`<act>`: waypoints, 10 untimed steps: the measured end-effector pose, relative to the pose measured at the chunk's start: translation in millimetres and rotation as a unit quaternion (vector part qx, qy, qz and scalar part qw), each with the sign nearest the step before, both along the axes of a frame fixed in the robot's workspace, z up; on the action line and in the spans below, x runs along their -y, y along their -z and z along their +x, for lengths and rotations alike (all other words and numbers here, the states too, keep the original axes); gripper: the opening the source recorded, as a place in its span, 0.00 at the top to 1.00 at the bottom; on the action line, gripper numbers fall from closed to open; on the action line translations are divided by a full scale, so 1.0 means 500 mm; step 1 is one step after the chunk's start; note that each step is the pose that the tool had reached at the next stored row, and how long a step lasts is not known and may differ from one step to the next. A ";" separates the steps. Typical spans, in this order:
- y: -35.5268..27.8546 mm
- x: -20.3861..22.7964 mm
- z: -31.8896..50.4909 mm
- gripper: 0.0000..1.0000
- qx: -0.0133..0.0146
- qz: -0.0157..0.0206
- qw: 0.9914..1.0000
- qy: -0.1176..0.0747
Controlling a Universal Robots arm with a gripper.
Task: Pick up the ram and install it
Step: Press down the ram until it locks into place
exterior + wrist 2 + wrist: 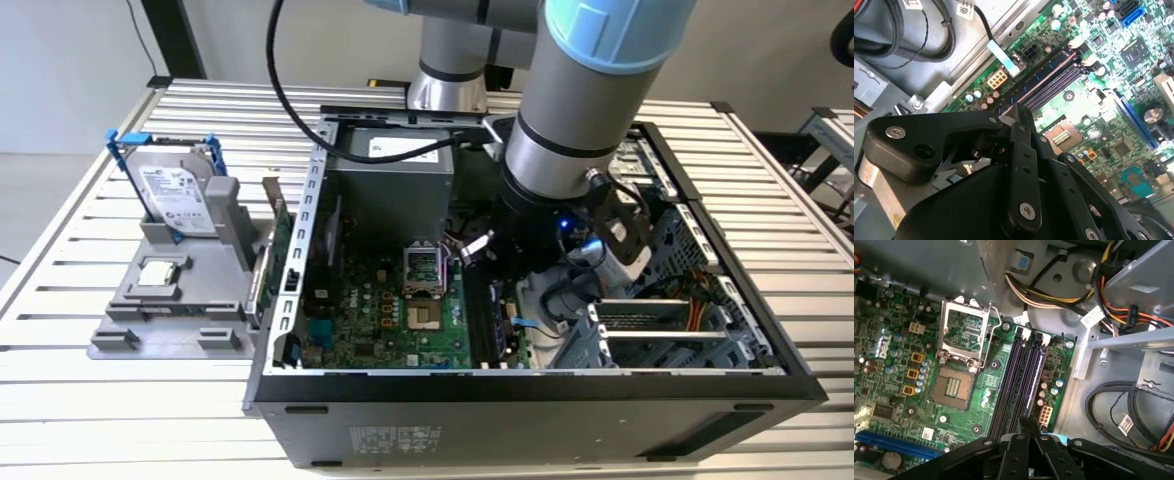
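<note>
We got bright, even light in the exterior view, soft shadows only inside the case (534, 330). Both wrist views were well lit on the motherboard (969, 390), with glare on a white cable tag (1004, 57). The gripper (1024, 165) up close looked dark and slightly soft.

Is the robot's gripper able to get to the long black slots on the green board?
Probably yes. The gripper hangs inside the open case, just over the slots, and both wrist views show nothing between them. The cables lie off to one side.
</note>
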State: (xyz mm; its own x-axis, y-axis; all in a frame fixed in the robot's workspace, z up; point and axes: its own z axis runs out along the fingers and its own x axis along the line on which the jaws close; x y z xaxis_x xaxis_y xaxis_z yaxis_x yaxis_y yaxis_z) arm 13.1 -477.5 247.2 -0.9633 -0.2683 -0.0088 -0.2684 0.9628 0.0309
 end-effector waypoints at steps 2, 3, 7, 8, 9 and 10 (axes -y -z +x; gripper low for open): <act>0.000 -0.0002 0.000 1.00 0.000 0.000 1.000 -0.012; 0.000 -0.0001 0.000 1.00 0.000 0.001 1.000 -0.018; 0.000 -0.0003 0.000 1.00 0.000 0.003 0.999 -0.040; 0.000 -0.0003 0.001 1.00 0.000 0.003 0.999 -0.045; 0.000 -0.0002 0.001 1.00 0.000 0.003 0.999 -0.050; 0.000 -0.0002 0.001 1.00 0.000 0.003 0.998 -0.055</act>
